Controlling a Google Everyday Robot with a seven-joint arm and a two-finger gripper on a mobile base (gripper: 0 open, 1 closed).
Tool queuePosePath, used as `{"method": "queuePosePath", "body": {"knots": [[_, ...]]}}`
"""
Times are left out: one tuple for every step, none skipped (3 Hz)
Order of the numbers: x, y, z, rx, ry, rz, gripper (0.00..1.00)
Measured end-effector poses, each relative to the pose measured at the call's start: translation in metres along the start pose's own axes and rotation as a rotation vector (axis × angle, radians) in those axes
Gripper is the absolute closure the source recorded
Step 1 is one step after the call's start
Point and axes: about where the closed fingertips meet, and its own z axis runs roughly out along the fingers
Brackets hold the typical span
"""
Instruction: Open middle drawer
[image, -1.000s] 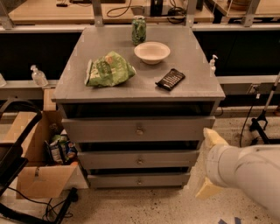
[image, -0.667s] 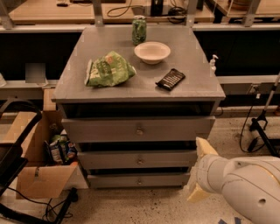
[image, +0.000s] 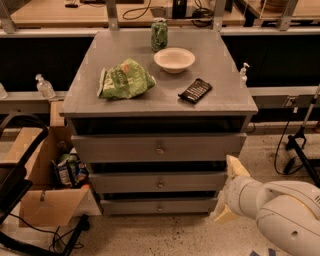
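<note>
At the far left a cardboard box (image: 35, 200) sits on the floor against the cabinet, snack packets showing in it and its near flap cut off by a dark frame I cannot identify. On the grey cabinet top (image: 100, 102) lie a green chip bag (image: 122, 79), a green can (image: 159, 34), a white bowl (image: 174, 60) and a dark flat packet (image: 195, 90), the can and bowl well back from the front edge and so unlikely to be disturbed by a pull below. The middle drawer (image: 125, 182) sits between the taller top drawer (image: 115, 147) and the shallow bottom drawer (image: 130, 206), its front looking flush and closed, its knob (image: 160, 184) small at centre. The gripper (image: 223, 189) hangs low at the cabinet's right front corner, level with that drawer but well right of the knob, fingers spread wide with nothing between them (likely readied for closing round the knob). The arm hides the cabinet's lower right corner, and the drawers' insides are only dark gaps
</note>
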Motion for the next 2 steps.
{"method": "queuePosePath", "body": {"knots": [[0.0000,0.0000,0.0000,0.000,0.000,0.000,0.00],[0.0095,-0.0026,-0.0025,-0.004,0.040,-0.037,0.00]]}}
